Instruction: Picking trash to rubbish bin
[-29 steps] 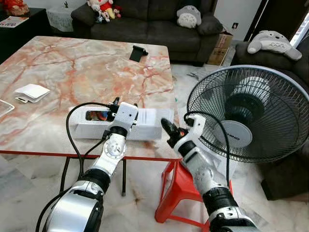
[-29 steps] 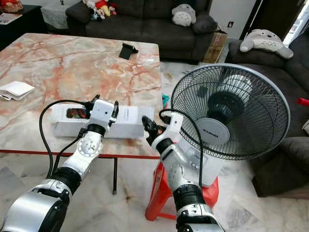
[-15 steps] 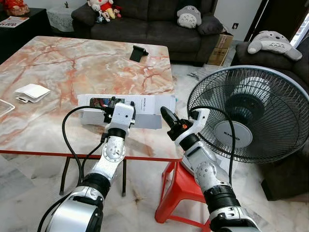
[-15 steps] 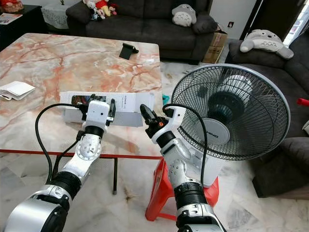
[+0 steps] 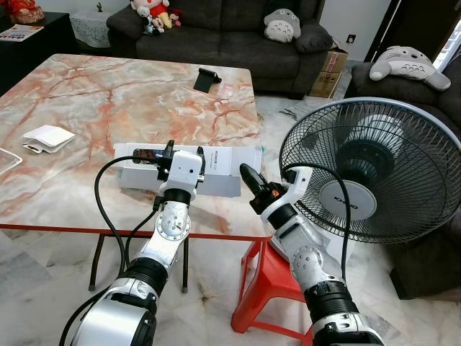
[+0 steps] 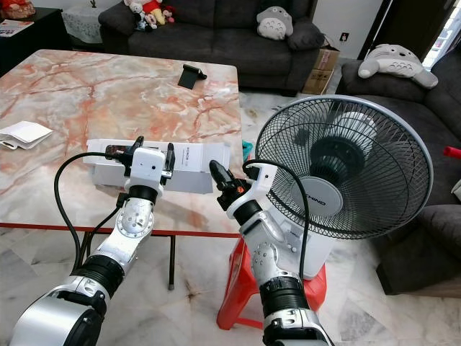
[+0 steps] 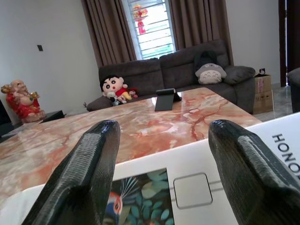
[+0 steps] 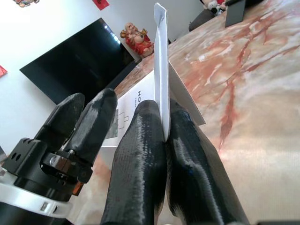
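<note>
Right now I'm at the pick-up step: the trash is a long white box [image 5: 189, 167] held up in the air near the front edge of the marble table [image 5: 108, 108], and I have both arms up at it. My left gripper [image 5: 169, 153] sits over the box about midway along, fingers spread wide with the lid between them in the left wrist view, not touching it as far as I can judge. My right gripper [image 8: 159, 136] is pinched closed on a thin white flap at the box's right end; that flap [image 8: 161, 61] stands up edge-on between the black fingers [image 8: 140, 154], though I can't be sure from this angle whether it's part of the lid or a loose sheet.

Next I'd need to lower the left fingers around the box and close, then carry it with both arms together, keeping it level so the flap doesn't tear free. No bin shows from where I stand, so I'd have to turn and find one, minding the standing fan [image 5: 367, 169] just beside my right arm.

The box looks like clean phone packaging: white card, a colourful printed picture [image 7: 140, 201] at one end and dark lettering [image 7: 286, 152] along the top.
</note>
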You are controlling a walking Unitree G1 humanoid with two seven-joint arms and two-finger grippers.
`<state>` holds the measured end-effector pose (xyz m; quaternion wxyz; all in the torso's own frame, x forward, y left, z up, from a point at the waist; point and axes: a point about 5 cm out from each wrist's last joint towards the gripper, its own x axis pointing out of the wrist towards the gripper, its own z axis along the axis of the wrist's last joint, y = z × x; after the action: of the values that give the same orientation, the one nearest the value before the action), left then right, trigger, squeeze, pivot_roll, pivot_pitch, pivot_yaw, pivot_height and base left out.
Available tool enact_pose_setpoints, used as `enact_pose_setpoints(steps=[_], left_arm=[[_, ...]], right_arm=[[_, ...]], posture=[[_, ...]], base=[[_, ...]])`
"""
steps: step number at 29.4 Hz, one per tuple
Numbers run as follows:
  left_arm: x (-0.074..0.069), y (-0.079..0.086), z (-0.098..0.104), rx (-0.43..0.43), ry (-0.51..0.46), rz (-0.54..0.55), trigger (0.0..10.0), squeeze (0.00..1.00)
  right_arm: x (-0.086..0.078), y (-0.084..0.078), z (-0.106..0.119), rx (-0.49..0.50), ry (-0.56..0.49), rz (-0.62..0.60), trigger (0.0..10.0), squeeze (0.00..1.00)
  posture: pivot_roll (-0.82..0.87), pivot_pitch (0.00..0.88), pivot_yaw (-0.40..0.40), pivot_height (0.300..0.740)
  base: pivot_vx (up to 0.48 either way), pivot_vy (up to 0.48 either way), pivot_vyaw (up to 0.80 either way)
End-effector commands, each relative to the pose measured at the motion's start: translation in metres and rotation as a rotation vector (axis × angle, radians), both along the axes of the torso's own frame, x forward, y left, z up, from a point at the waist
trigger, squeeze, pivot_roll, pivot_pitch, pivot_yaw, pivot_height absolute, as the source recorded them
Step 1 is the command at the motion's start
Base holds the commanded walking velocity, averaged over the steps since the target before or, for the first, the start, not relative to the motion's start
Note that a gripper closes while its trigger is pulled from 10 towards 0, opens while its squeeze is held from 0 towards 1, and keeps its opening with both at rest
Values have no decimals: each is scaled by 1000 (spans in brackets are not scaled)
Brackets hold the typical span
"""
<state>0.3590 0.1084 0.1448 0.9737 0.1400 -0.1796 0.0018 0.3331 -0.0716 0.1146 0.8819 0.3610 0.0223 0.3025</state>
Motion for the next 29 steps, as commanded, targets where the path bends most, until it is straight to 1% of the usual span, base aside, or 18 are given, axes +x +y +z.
enact_pose_setpoints(steps=[1,10,29], left_arm=[[-2,-3,1,-12,-15,-10,10000,0],[-3,-4,1,-17,-16,-12,10000,0],[-3,-6,1,-23,-19,-13,10000,0]], right_arm=[[-2,7,5,18,-20,16,10000,0],[-3,6,4,15,-15,14,10000,0],[-3,3,3,10,-9,6,10000,0]], posture=[[-48,9,-94,740],[-53,17,-98,740],[-58,19,-101,740]], base=[[0,0,0],[0,0,0],[-293,0,0]])
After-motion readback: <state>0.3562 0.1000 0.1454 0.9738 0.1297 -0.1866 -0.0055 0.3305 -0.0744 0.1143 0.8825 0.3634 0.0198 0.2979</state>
